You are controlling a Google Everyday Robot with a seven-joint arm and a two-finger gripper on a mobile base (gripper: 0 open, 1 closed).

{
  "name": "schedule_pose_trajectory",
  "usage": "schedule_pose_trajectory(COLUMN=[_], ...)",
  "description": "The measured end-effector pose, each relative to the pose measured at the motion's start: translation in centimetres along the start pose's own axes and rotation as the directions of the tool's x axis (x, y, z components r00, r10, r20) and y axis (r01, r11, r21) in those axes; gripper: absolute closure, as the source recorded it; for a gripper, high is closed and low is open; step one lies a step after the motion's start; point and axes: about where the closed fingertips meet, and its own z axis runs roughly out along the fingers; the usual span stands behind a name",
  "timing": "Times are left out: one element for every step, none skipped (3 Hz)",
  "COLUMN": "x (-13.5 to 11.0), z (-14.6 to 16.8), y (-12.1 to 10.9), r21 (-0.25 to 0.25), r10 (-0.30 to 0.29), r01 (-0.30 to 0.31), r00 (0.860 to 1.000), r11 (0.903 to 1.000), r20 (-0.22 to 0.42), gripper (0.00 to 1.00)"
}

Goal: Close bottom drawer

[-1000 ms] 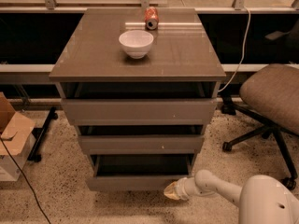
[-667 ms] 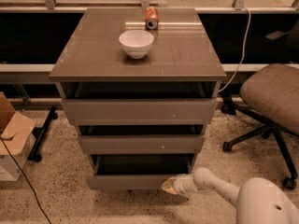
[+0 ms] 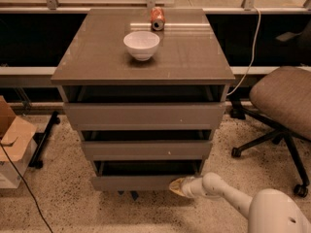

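Note:
The bottom drawer (image 3: 136, 182) is the lowest of three taupe-grey drawers in the cabinet. It stands slightly pulled out, with a dark gap above its flat front. My gripper (image 3: 177, 186) is low at the front right end of that drawer front, touching or nearly touching it. My white arm (image 3: 228, 194) reaches in from the lower right corner.
The cabinet top (image 3: 194, 57) carries a white bowl (image 3: 141, 44) and a red can (image 3: 157, 18) on its side. The top drawer (image 3: 144, 115) and middle drawer (image 3: 146, 149) also stand slightly out. An office chair (image 3: 284, 98) is at the right. A cardboard box (image 3: 12, 140) and a cable are at the left.
My gripper has moved toward the cabinet. The bottom drawer sits further in than before, with a smaller gap above its front.

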Motion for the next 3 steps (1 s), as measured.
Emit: schedule_pose_trajectory(x=[-0.10,-0.16,-0.22], z=[0.21,0.40,0.59], y=[0.16,0.35,0.54], r21=[-0.003,-0.006,-0.010], r10=[-0.001,0.000,0.000], r01=[0.001,0.000,0.000], r00=[1.000,1.000,1.000], r11=[1.0000,1.0000,1.0000], r20=[0.002,0.003,0.004], gripper=[0.58,0.35,0.11])
